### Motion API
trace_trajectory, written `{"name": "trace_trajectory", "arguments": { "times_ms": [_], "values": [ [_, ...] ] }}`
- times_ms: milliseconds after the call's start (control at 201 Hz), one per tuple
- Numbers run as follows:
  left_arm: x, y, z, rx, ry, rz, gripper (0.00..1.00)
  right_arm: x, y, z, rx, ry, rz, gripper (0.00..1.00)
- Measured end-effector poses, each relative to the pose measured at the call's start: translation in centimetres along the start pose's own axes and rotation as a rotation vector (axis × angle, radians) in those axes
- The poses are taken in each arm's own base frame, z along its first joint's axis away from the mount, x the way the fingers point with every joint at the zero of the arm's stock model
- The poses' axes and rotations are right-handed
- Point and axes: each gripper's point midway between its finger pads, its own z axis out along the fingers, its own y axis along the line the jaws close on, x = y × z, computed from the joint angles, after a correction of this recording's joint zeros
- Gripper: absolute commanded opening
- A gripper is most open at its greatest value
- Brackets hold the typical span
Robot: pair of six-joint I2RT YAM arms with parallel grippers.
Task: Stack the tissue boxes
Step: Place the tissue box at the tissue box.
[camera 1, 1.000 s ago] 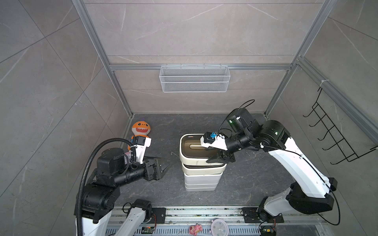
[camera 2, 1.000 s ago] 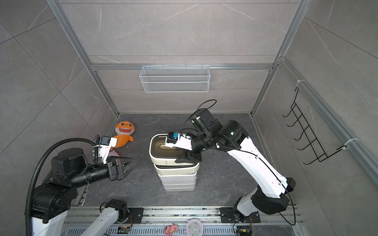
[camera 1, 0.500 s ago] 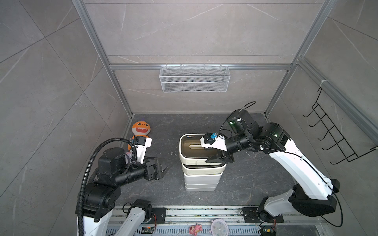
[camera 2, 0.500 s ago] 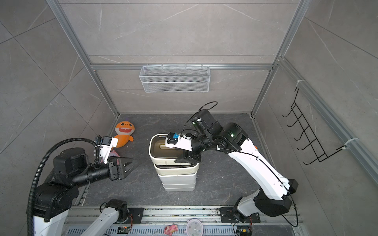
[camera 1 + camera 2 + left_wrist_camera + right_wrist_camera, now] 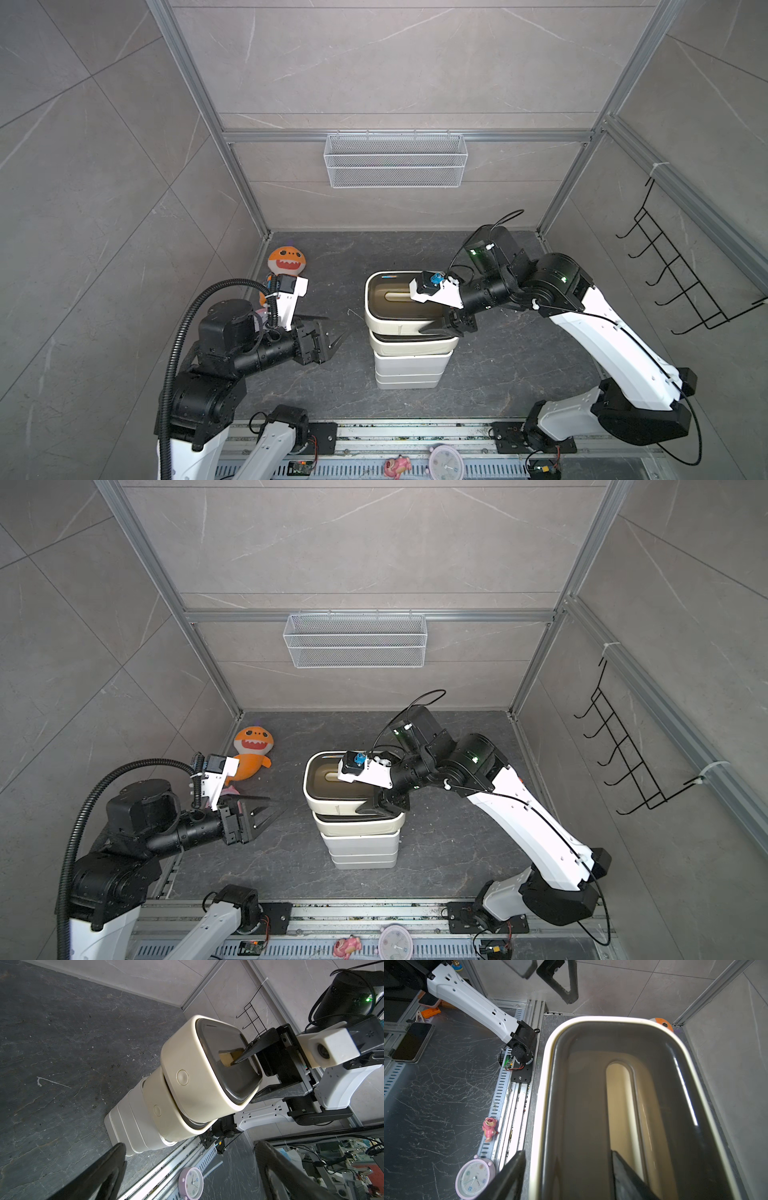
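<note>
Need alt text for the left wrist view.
A tower of tissue boxes stands on dark stone flooring: two rounded cream boxes with dark lids atop white ones. The right pincer straddles the top box wall, one finger in its lid slot. The left pincer has fingers spread wide.

Tissue boxes (image 5: 409, 361) stacked on table (image 5: 498, 374); plush toy (image 5: 286, 259) behind-left; basket (image 5: 395, 166) on back wall (image 5: 395, 83); clock (image 5: 444, 461) in front.

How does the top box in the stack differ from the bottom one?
The top box is rounded and cream with a dark slotted lid; the bottom box is squarer and white, its lid covered. The right claw straddles the top box's wall; no claw touches the bottom box, which stands on the table. Both are stacked together.
</note>
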Motion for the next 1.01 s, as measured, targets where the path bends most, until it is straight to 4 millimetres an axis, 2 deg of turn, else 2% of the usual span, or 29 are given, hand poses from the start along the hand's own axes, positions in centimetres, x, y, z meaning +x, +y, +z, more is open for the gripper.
{"name": "trace_trajectory", "arguments": {
  "times_ms": [244, 598, 893, 1007],
  "values": [
    [-1.0, 0.2, 0.4, -0.003, -0.027, 0.013, 1.00, 0.3, 0.0, -0.9, 0.050, -0.001, 0.001, 0.84],
    [-3.7, 1.2, 0.8, -0.064, -0.119, 0.045, 1.00, 0.5, -0.6, -1.1, 0.086, 0.010, 0.006, 0.88],
    [-7.1, 2.0, 3.3, -0.051, -0.136, 0.062, 1.00, 0.7, -0.9, -1.3, 0.112, 0.017, 0.025, 0.90],
    [-8.9, 1.7, 4.2, -0.023, -0.148, 0.081, 1.00, 0.8, -0.9, -1.4, 0.121, 0.017, 0.023, 0.90]
  ]
}}
